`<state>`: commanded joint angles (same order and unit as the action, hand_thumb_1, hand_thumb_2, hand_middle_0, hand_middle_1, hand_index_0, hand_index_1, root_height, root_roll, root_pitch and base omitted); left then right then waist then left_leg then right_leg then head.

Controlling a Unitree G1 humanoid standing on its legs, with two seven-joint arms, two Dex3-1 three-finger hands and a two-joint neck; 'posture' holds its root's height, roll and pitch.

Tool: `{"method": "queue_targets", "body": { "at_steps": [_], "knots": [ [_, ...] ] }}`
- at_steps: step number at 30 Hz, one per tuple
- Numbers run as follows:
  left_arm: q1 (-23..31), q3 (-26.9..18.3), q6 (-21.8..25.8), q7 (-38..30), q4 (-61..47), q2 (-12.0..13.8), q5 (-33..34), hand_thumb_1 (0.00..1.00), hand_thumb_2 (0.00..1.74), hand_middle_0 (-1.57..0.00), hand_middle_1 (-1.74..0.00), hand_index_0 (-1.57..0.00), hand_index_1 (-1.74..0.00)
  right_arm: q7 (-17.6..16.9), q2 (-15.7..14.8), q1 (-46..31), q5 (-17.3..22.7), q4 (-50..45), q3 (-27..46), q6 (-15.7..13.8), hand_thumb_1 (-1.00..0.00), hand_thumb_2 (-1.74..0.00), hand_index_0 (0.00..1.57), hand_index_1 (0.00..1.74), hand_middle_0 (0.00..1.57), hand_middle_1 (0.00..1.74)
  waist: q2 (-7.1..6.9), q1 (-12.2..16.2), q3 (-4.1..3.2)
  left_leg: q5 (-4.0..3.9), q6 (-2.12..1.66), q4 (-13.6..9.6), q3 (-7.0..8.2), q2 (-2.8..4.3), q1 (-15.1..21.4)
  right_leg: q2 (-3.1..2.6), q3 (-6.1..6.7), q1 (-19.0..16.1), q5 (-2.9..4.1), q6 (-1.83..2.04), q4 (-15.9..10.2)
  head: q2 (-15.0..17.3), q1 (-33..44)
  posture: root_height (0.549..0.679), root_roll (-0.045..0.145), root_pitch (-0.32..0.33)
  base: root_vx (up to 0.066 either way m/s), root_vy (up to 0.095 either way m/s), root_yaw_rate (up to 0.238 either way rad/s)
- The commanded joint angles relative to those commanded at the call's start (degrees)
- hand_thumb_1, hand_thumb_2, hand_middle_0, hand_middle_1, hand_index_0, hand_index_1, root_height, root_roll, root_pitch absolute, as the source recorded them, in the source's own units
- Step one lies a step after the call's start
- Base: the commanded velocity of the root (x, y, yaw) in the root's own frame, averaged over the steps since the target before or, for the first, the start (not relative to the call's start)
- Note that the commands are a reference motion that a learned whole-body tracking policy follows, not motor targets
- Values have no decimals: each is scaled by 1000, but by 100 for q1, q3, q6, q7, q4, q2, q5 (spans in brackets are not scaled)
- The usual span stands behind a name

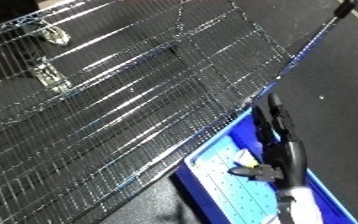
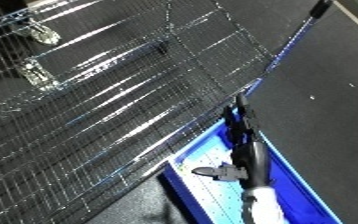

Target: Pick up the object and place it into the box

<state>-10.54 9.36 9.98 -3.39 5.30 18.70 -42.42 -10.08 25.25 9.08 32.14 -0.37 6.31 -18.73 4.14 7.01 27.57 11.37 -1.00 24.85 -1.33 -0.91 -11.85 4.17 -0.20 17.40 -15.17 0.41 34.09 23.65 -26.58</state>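
Right hand [image 1: 278, 135] extends over the blue bin [image 2: 286, 172], fingers straight, holding nothing. Small pale object [image 1: 246, 159] appears to lie inside the bin beside the hand; placement looks done, withdrawal remains

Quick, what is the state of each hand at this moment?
Left hand: not in view.
Right hand: open, fingers straight, holding nothing, stretched out over the blue bin.
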Motion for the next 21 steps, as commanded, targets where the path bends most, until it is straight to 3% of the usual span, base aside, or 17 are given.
{"method": "queue_targets", "body": {
  "at_steps": [8,13,21],
  "knots": [
    [-24,-27,-198,48,-79,31,147,1000,1740,-1570,-1740,-1570,-1740,259,-214,343,-358,-285,-476,339,0,0,0,0,0,0,-156,-275,13,-9,-6,286,-163,39,-135,-13,-117,-89,-80,-62,180,48,798,659,74,-10,29,-76,154],
    [-81,-75,-299,95,-101,69,216,1000,1740,-1570,-1740,-1570,-1740,382,-356,511,-478,-340,-783,520,0,0,0,0,0,0,-266,-442,16,14,10,400,-241,22,-210,-33,-193,-122,-102,-70,260,90,1119,658,68,-19,21,-75,149],
    [-146,-57,-350,119,-9,71,310,1000,1740,-1570,-1740,-1570,-1740,585,-508,739,-636,-131,-1164,645,0,0,0,0,0,0,-362,-669,16,-19,18,478,-371,8,-227,-27,-297,-234,-108,-68,300,373,1582,657,58,-37,33,-43,144]
  ]
}}
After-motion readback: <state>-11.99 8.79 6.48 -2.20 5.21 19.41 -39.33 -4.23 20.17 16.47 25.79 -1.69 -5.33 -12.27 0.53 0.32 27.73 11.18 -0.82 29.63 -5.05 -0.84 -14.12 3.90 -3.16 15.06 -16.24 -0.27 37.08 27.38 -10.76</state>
